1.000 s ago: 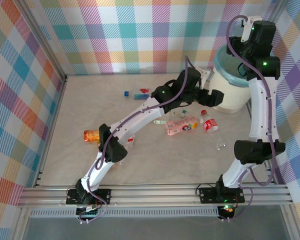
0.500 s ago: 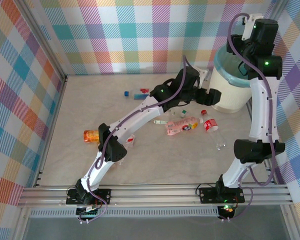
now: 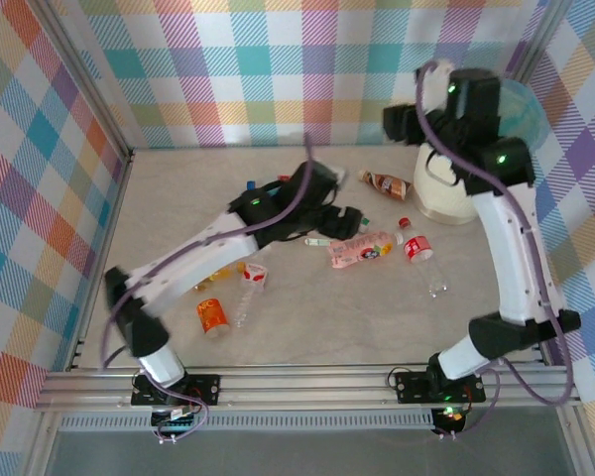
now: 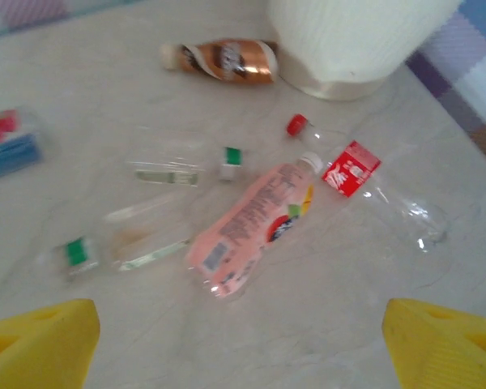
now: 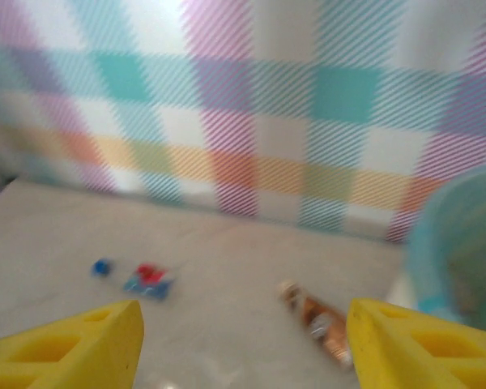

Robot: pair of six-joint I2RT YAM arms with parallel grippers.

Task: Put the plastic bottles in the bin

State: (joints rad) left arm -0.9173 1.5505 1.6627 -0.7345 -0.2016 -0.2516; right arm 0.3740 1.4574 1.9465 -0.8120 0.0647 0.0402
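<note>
Orange plastic, lower left of the overhead view: an orange bottle (image 3: 211, 315) lies lower and further right than the one seen half a second ago, uncovered as the left arm's elbow swung out to the left edge. Centre: the left gripper (image 4: 240, 316) has drawn back from beside the bin to hang over the pink bottle (image 4: 251, 223) and the red-labelled bottle (image 4: 364, 182). Its yellow fingers are spread wide with nothing between them. Upper centre: that retreat uncovers a brown bottle (image 3: 387, 183) lying just beside the bin's foot. Upper right: the right gripper (image 5: 243, 312) has swung off the bin's mouth to its left, jaws apart and empty, facing the brown bottle. Far right: the bin (image 3: 441, 193), cream wall with a teal liner, stands at the upper right of the table (image 3: 327, 307). Reading: both arms are free and every bottle in view remains on the table, so a fresh pick comes next, one of the bottles left of centre likeliest.
</note>
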